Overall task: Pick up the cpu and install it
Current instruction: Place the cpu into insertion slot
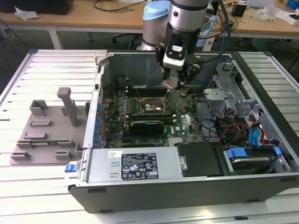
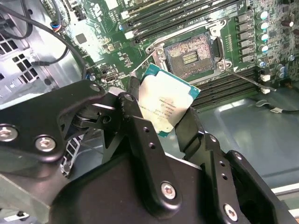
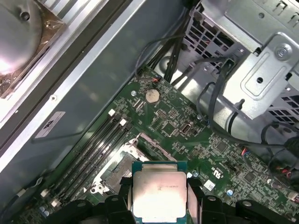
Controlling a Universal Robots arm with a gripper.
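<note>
The cpu (image 2: 164, 103) (image 3: 159, 190) is a flat square chip with a shiny silver top and a teal rim, held between the black fingers (image 2: 135, 122) of my gripper (image 1: 172, 85). The gripper is shut on it and hangs inside the open computer case, just above the motherboard. The open socket (image 2: 189, 56) with its metal frame lies right beyond the chip in the second wrist view. In the exterior view the socket (image 1: 152, 107) sits a little to the left of and below the gripper. In the first wrist view the socket (image 3: 117, 169) is partly hidden behind the chip.
The open computer case (image 1: 187, 126) holds a green motherboard (image 3: 187, 135), memory slots (image 2: 187, 9), loose black cables (image 3: 210, 107) and a metal drive cage (image 1: 224, 88). A grey plastic fixture with upright posts (image 1: 51, 126) stands on the slatted table at the exterior view's left.
</note>
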